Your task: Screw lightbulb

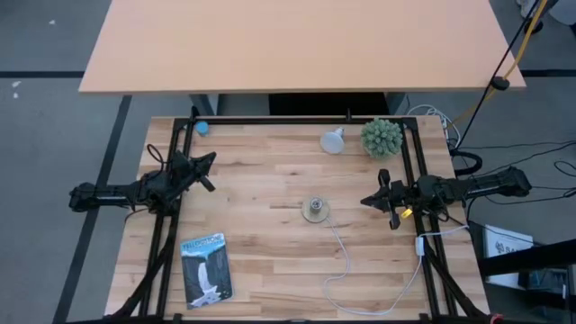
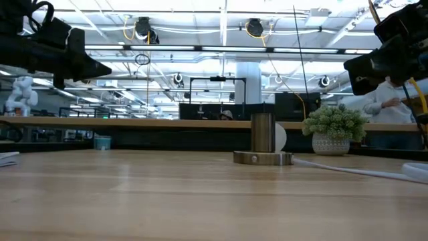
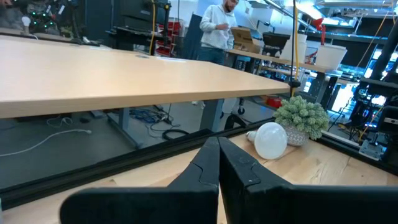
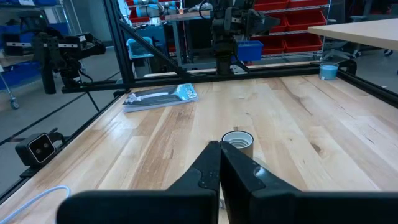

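The white lightbulb (image 1: 333, 140) lies on its side near the table's far edge, beside a green spiky ball plant (image 1: 382, 137); in the left wrist view the lightbulb (image 3: 270, 139) shows with its neck toward the far edge. The metal socket (image 1: 314, 210) stands upright mid-table on its round base, a white cord (image 1: 346, 261) trailing from it. My left gripper (image 1: 209, 171) is shut and waits at the table's left side, above the surface. My right gripper (image 1: 371, 200) is shut at the right side, pointing toward the socket (image 4: 238, 140).
A blue-and-white packet (image 1: 206, 269) lies at the near left. A small blue cup (image 1: 201, 129) stands at the far left corner. A black frame (image 1: 297, 120) borders the table. A larger tan table (image 1: 297, 45) stands beyond. A person (image 3: 219, 28) stands in the room.
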Robot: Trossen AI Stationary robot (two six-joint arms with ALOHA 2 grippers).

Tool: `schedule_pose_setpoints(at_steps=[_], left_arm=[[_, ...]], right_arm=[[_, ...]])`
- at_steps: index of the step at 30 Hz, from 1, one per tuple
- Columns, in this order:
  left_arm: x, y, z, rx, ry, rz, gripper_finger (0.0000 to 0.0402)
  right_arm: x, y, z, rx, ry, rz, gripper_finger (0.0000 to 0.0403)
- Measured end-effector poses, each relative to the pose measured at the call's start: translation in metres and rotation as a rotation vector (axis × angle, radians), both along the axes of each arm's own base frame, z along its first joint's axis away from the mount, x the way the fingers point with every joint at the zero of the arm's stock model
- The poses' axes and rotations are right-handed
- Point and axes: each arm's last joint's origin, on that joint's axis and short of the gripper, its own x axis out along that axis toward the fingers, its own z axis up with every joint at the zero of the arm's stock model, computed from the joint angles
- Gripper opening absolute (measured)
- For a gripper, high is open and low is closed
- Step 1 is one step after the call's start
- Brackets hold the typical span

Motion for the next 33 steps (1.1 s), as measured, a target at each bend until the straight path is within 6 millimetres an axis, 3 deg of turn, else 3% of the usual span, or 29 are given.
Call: schedule_pose_setpoints(at_steps=[27,33], left_arm=[[0.0000,0.0000,0.0000,0.000,0.000,0.000,0.0000],[0.0000,0.0000,0.0000,0.000,0.000,0.000,0.0000]], right_arm=[[0.0001,-0.0001,0.0014,0.026,-0.013,-0.003,0.0000],[0.0001,-0.0051,0.0014,0.008,-0.016,-0.177,0.0000]])
